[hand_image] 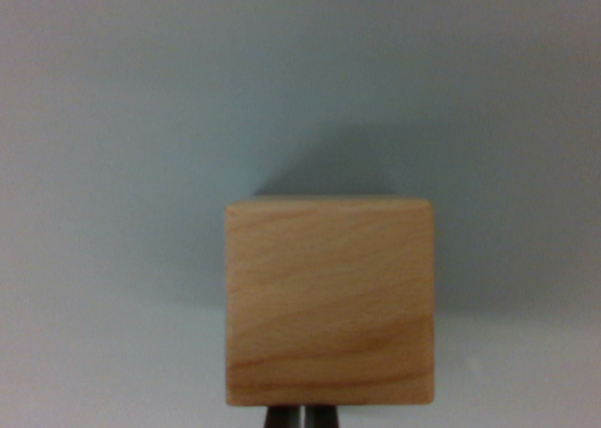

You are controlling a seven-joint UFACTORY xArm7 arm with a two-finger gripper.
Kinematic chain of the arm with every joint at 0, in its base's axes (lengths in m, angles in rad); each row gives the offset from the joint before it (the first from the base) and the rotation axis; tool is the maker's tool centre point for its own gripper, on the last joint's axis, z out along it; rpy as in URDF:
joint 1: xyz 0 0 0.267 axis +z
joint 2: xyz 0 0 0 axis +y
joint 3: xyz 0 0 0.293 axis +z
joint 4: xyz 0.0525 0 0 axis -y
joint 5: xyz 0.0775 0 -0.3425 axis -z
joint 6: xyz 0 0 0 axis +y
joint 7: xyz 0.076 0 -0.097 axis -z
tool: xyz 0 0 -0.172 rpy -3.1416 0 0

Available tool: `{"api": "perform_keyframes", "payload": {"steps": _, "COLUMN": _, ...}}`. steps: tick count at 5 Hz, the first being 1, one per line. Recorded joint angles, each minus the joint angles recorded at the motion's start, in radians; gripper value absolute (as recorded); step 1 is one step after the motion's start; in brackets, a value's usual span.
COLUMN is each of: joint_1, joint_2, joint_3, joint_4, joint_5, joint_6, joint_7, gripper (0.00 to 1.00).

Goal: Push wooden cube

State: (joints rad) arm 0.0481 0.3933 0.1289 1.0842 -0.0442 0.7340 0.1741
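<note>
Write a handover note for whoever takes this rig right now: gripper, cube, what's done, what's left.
Gripper: only two dark fingertips show at the bottom edge of the wrist view, close together with a thin slit between; they look shut, just behind the cube and seemingly touching it.
Cube: sits flat on the plain grey surface, squarely ahead of the fingertips, its shadow falling beyond it.
Done: gripper lined up behind the cube.
Left: the push itself; how far it has gone cannot be judged from this view. Path ahead shows nothing in the way.

Bare grey surface (113,118); place unclear.
</note>
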Motion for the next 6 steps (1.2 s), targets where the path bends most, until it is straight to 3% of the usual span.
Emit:
{"api": "perform_keyframes", "payload": {"steps": 1, "joint_1": 0.0000, "joint_2": 0.000, "joint_3": 0.000, "joint_4": 0.000, "joint_5": 0.0000, "joint_6": 0.000, "joint_7": 0.000, "gripper": 1.00}}
{"api": "perform_keyframes", "payload": {"steps": 2, "joint_1": -0.0004, "joint_2": 0.029, "joint_3": -0.002, "joint_4": 0.045, "joint_5": -0.0038, "joint_6": 0.016, "joint_7": -0.001, "gripper": 1.00}}
{"api": "perform_keyframes", "payload": {"steps": 3, "joint_1": -0.0004, "joint_2": 0.029, "joint_3": -0.002, "joint_4": 0.045, "joint_5": -0.0038, "joint_6": 0.016, "joint_7": -0.001, "gripper": 1.00}}
{"api": "perform_keyframes", "payload": {"steps": 4, "joint_1": -0.0008, "joint_2": 0.056, "joint_3": -0.005, "joint_4": 0.086, "joint_5": -0.0073, "joint_6": 0.031, "joint_7": -0.003, "gripper": 1.00}}
{"api": "perform_keyframes", "payload": {"steps": 5, "joint_1": -0.0008, "joint_2": 0.056, "joint_3": -0.005, "joint_4": 0.086, "joint_5": -0.0073, "joint_6": 0.031, "joint_7": -0.003, "gripper": 1.00}}
{"api": "perform_keyframes", "payload": {"steps": 6, "joint_1": -0.0012, "joint_2": 0.080, "joint_3": -0.007, "joint_4": 0.123, "joint_5": -0.0104, "joint_6": 0.044, "joint_7": -0.004, "gripper": 1.00}}
